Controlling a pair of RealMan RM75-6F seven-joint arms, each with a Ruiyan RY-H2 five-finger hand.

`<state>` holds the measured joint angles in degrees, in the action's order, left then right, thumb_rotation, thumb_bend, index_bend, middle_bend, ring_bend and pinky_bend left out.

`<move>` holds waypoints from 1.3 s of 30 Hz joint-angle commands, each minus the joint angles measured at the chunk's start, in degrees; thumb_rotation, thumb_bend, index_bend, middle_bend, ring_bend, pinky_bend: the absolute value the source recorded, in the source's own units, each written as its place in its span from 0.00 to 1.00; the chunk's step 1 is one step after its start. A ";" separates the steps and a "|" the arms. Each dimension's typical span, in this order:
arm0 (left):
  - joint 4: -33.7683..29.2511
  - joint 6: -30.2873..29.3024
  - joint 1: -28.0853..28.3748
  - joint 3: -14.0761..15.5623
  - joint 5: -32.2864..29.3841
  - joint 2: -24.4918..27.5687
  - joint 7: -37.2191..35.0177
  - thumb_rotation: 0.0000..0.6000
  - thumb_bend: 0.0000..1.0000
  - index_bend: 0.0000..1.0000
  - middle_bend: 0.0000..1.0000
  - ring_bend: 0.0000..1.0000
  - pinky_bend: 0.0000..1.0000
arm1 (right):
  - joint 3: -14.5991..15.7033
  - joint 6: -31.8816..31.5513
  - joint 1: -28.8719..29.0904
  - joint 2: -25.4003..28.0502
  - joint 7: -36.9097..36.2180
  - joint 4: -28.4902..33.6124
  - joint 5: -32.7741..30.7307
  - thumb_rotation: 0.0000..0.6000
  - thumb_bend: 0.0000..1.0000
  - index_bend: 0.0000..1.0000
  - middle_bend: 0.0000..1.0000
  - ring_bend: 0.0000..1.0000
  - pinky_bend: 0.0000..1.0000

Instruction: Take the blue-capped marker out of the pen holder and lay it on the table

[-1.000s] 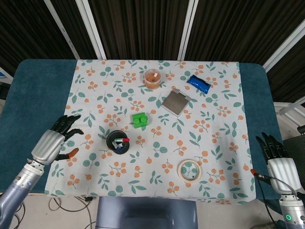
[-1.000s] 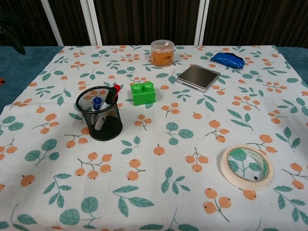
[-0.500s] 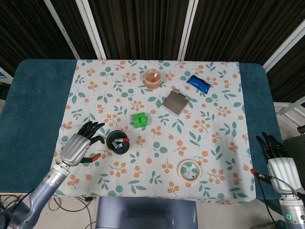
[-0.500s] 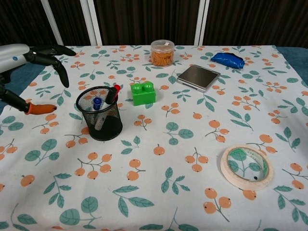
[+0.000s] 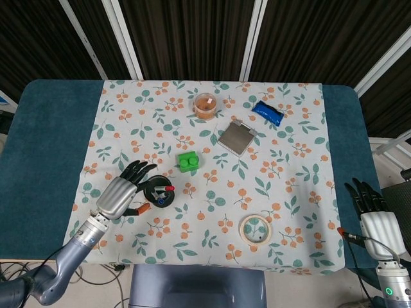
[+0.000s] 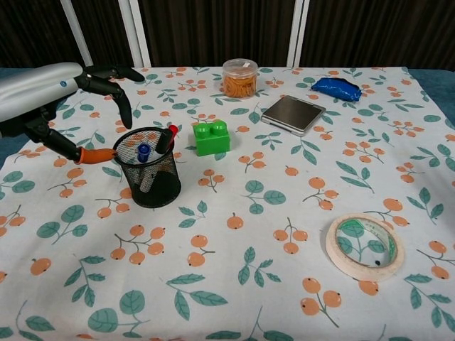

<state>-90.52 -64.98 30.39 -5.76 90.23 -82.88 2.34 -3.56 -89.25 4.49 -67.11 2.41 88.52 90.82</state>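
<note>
A black mesh pen holder (image 5: 158, 191) (image 6: 148, 170) stands on the left of the floral cloth. Inside it a blue-capped marker (image 5: 160, 201) (image 6: 143, 151) and a red-capped marker (image 5: 169, 188) (image 6: 169, 133) stand upright. My left hand (image 5: 122, 195) (image 6: 64, 99) hovers just left of the holder, fingers spread and holding nothing; its orange-tipped thumb nearly meets the holder's rim. My right hand (image 5: 374, 218) is off the cloth at the table's right front edge, fingers straight and empty, seen only in the head view.
A green brick (image 5: 188, 160) (image 6: 211, 137) sits right behind the holder. Farther back are an orange-filled jar (image 5: 205, 105) (image 6: 239, 77), a grey flat case (image 5: 235, 137) (image 6: 292, 114) and a blue pouch (image 5: 267, 111) (image 6: 336, 88). A tape roll (image 5: 255, 229) (image 6: 363, 245) lies front right.
My left hand has travelled right across the cloth from the left edge to the pen holder. The right hand and all objects stayed put.
</note>
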 commanded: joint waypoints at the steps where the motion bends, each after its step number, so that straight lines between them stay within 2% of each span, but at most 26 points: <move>1: 0.10 0.73 0.54 0.02 -0.92 -0.66 1.05 1.00 0.27 0.46 0.08 0.00 0.00 | 0.01 0.09 0.00 0.05 -0.08 0.06 -0.08 1.00 0.11 0.06 0.00 0.05 0.17; 18: 1.23 1.34 2.11 -0.22 -3.28 -2.18 1.87 1.00 0.28 0.50 0.08 0.00 0.00 | 0.09 0.37 0.05 0.24 0.18 0.51 -0.11 1.00 0.11 0.06 0.00 0.05 0.17; 39: -0.75 2.22 3.58 0.19 -5.35 -3.14 6.96 1.00 0.28 0.51 0.08 0.00 0.00 | 0.09 0.54 0.18 0.39 -0.28 0.51 -0.02 1.00 0.11 0.06 0.00 0.05 0.17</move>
<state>-91.20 -62.88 33.89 -5.60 85.00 -85.98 9.19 -3.46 -88.71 4.67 -66.72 2.13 89.04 90.79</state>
